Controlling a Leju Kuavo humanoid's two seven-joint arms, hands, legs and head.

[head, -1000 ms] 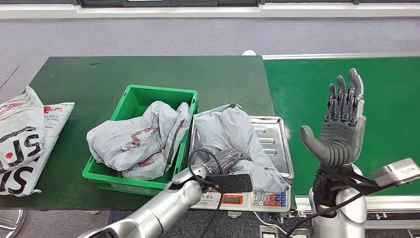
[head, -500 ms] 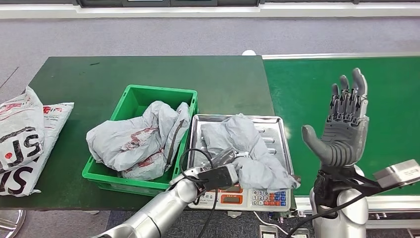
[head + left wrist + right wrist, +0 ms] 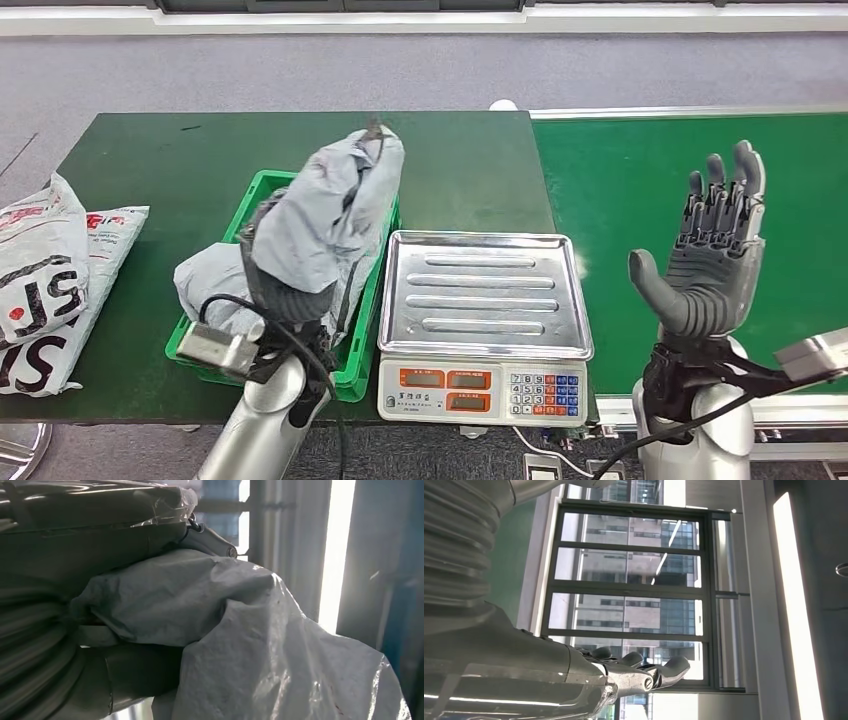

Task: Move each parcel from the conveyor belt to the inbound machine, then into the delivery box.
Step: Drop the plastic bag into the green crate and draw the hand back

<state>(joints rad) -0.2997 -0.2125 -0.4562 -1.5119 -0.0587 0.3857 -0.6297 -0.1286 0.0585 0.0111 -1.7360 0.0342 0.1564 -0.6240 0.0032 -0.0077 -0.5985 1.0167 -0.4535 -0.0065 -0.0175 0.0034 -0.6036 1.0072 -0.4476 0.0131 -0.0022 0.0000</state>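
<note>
My left hand (image 3: pixel 285 290) grips a crinkly grey plastic parcel (image 3: pixel 320 215), floppy and creased, held up over the green plastic crate (image 3: pixel 372 330). Next to it the ribbed steel scale (image 3: pixel 480 300) sits bare. My right hand (image 3: pixel 712 255) hangs open, fingers spread.

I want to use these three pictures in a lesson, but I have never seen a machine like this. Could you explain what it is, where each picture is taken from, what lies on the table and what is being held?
This is a humanoid robot with two silver arms and many-fingered hands. The wide picture looks down from its head; the other two come from cameras at its wrists.

On the dark green table stand a green box with a grey parcel in it, and a weighing scale whose steel tray is bare. White printed bags lie at the left; a green conveyor belt runs at the right.

The left hand holds a grey parcel bag above the box. The right hand is raised, open, holding nothing.
</note>
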